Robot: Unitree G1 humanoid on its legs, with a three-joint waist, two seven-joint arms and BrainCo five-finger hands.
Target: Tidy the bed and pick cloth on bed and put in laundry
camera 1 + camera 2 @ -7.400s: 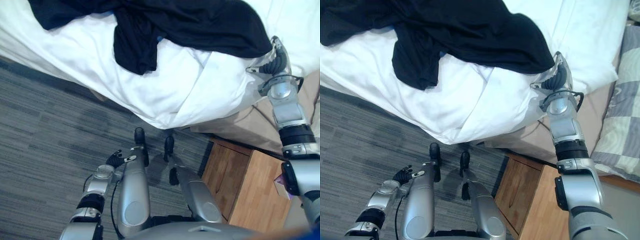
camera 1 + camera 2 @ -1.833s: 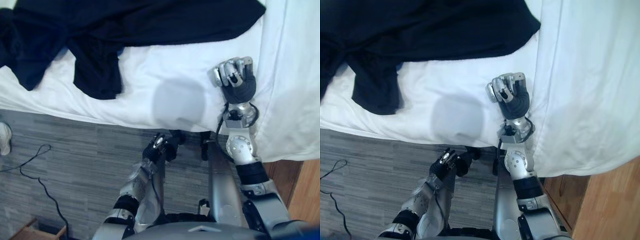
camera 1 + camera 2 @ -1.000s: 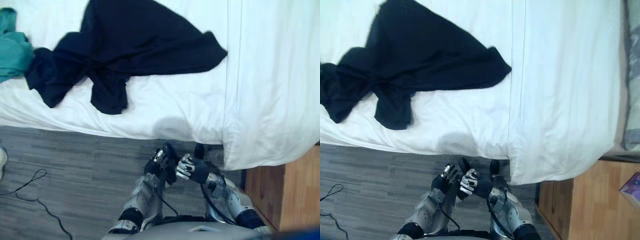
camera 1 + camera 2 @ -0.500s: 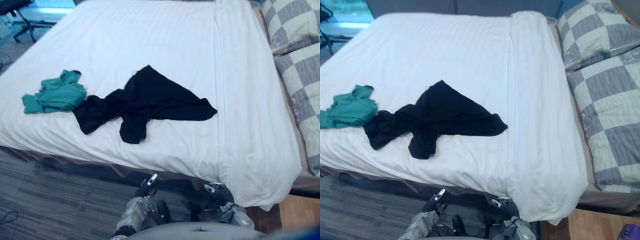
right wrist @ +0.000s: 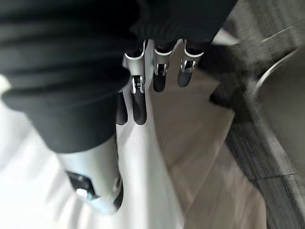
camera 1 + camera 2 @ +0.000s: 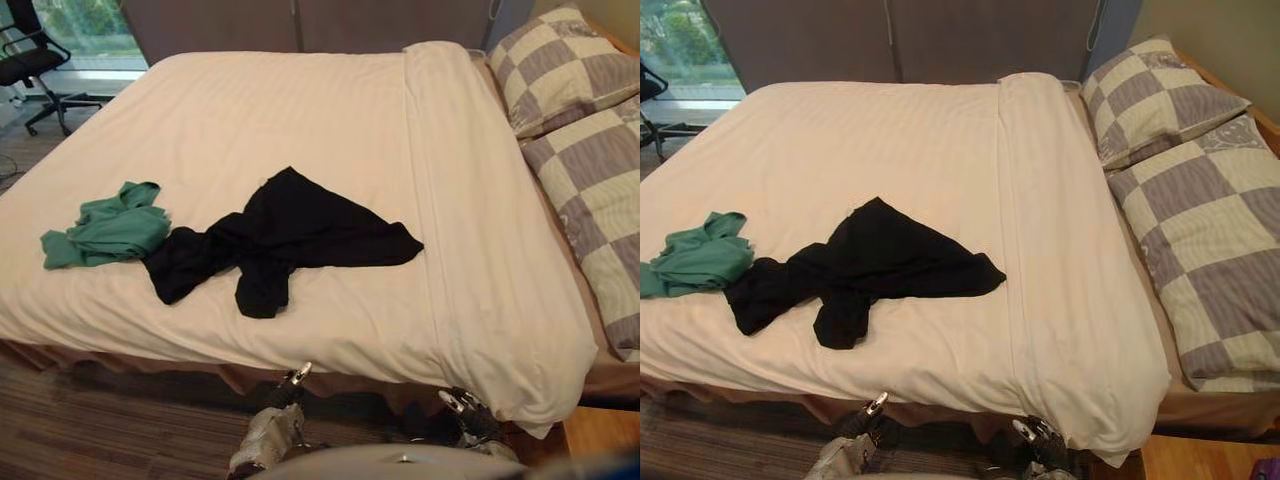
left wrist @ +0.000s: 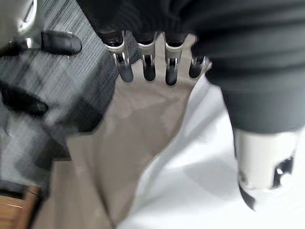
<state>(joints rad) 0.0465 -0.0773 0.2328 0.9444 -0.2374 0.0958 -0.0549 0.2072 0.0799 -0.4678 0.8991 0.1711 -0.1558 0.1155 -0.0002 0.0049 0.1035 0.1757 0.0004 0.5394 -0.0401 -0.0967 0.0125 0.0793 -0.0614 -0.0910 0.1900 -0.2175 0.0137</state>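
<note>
hanging below the bed's (image 6: 330,110) near edge, left hand (image 6: 290,382) and right hand (image 6: 462,408) grasp nothing, fingers (image 7: 148,64) released and straight; black cloth (image 6: 290,235) and green cloth (image 6: 108,226) lie well beyond the fingers.

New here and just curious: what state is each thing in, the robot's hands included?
black cloth: crumpled, lying on the duvet
green cloth: bunched up beside it
duvet: spread flat
pillows: lying flat
left hand: open, empty
right hand: open, empty
</note>
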